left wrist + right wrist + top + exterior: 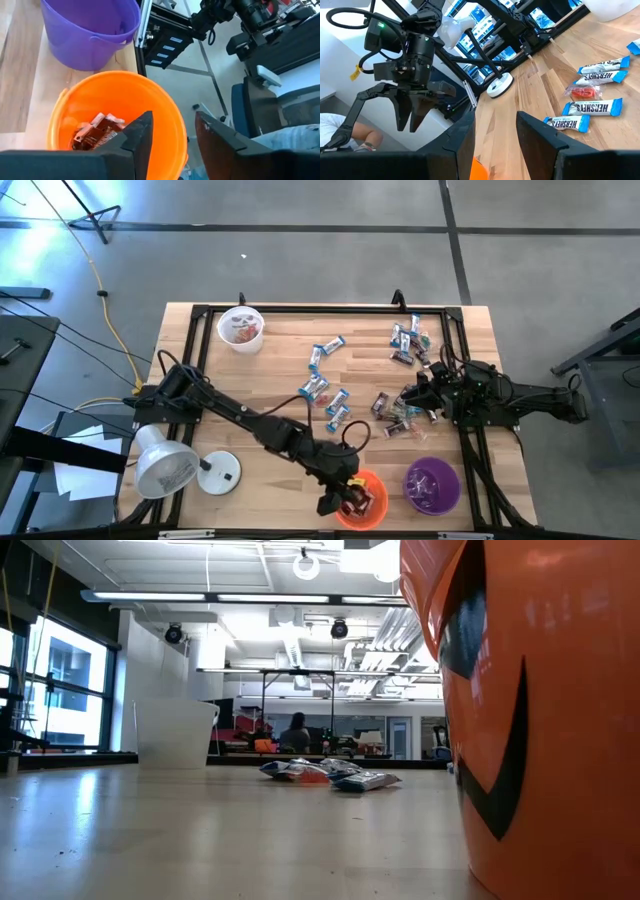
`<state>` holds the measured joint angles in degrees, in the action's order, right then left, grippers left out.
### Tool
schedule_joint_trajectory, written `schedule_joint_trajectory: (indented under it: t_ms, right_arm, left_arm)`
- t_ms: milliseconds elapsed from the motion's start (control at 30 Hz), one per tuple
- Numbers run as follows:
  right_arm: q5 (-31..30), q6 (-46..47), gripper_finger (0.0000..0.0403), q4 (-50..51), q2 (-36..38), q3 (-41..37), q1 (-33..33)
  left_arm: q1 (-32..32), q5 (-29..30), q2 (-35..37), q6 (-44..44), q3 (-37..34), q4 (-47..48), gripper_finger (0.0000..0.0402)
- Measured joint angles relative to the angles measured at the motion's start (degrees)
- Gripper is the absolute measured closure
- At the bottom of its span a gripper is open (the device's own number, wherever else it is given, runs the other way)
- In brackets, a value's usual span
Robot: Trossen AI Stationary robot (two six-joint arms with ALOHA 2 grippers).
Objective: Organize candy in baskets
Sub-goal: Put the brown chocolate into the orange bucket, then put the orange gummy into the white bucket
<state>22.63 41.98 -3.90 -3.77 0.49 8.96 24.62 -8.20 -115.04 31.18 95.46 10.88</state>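
With our left hand (340,502) spread empty above the orange basket (372,511), we judge the candy (325,392) beyond it on the table light, crinkly, slippery, best pinched across its middle.

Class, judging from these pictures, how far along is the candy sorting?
Done: dark bars lie in the orange basket; the white basket holds some candy. In hand: nothing; the left gripper is open over the orange basket, the right gripper open near loose candy. Left: many bars; purple basket holds some candy too.
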Motion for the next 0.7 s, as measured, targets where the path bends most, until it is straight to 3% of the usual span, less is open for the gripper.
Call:
schedule_joint_trajectory:
  t_ms: [200,433,700]
  right_arm:
    - [0.0,0.0,0.0265,0.0,0.0,0.0,0.0]
    - [0.0,0.0,0.0265,0.0,0.0,0.0,0.0]
    - [0.0,0.0,0.0265,0.0,-0.1,0.0,0.0]
  left_arm:
    - [-1.7,0.4,0.2,-2.5,0.0,5.7,0.0264]
    - [-5.8,0.8,2.6,-5.9,0.0,21.4,0.0264]
    - [-11.2,11.0,3.8,-20.6,0.0,36.4,0.0264]
